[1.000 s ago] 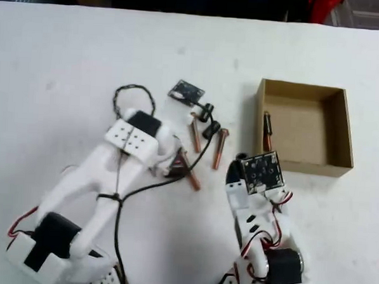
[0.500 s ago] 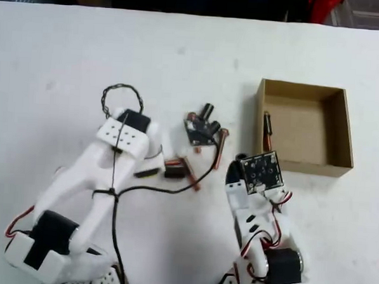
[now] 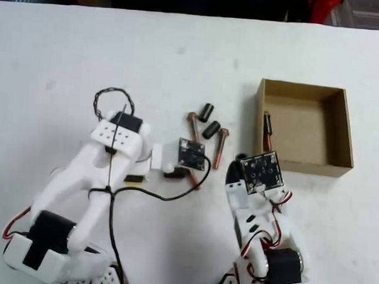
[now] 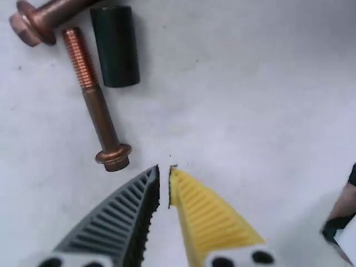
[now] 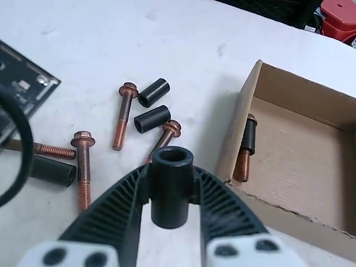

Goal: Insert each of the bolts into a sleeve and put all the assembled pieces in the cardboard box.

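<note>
gripper point(image 5: 169, 192) clamping sleeve point(image 5: 171, 186), bolts point(image 5: 123, 114) nearby

Probably a lab: white bench point(image 3: 67, 46)

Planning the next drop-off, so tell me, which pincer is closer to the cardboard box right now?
Right. The right pincer, holding a sleeve, sits beside a corner of the cardboard box; the left pincer is farther off, by a loose bolt.

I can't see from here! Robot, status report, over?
Left gripper shut, empty, by a loose bolt. Right gripper shut on a sleeve, upright. One assembled piece in cardboard box. Nothing seen blocking the box.
</note>
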Available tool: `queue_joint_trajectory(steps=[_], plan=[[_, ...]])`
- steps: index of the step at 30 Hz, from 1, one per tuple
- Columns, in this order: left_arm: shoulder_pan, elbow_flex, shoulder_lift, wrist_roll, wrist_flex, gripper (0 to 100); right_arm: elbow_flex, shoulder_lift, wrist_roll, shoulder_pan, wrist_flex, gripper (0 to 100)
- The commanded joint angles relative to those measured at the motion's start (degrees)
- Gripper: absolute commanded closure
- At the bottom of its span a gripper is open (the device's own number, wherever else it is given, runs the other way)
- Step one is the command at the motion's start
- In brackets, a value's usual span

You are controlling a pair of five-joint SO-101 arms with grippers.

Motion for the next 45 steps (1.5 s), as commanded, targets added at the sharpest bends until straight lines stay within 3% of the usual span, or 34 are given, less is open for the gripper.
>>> queue_joint_trajectory(steps=[1, 23, 45], plan=[[0.0, -0.8, -0.2, 4.0, 0.3, 89, -0.4, -0.7, 0.2, 0.2, -0.1, 98.1], [2.9, -0.2, 0.0, 4.4, -7.5, 88, -0.4, -0.7, 0.2, 0.2, 0.0, 98.1], [3.0, 1.0, -0.1, 4.1, -7.5, 88, 1.7, -0.6, 0.0, 0.0, 0.1, 98.1]])
